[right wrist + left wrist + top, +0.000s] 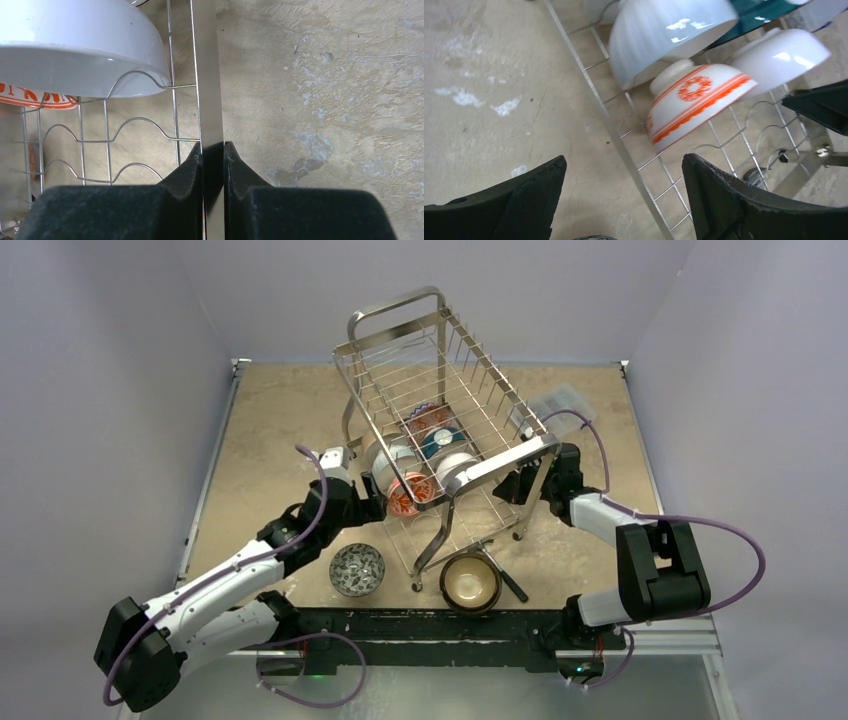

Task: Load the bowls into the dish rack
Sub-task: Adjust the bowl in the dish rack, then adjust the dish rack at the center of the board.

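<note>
While the dish rack [206,75] was pinched by the right claw [213,150], the left claw [624,175] was held wide and empty; a patterned bowl [357,569] and a copper-brown bowl [470,582] were seen by the tabletop's [270,440] near edge.

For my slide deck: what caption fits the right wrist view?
Right end effector clamped on a flat bar of the dish rack, a white bowl resting on its wires.

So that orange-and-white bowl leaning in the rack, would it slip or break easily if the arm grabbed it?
Probably slippery: the orange-and-white bowl has a glossy, glazed-looking surface. It looks ceramic, so likely rigid but apt to chip against the dish rack wires. It rests tilted on its side, so a push might roll or tip it against the neighbouring white bowl.
</note>
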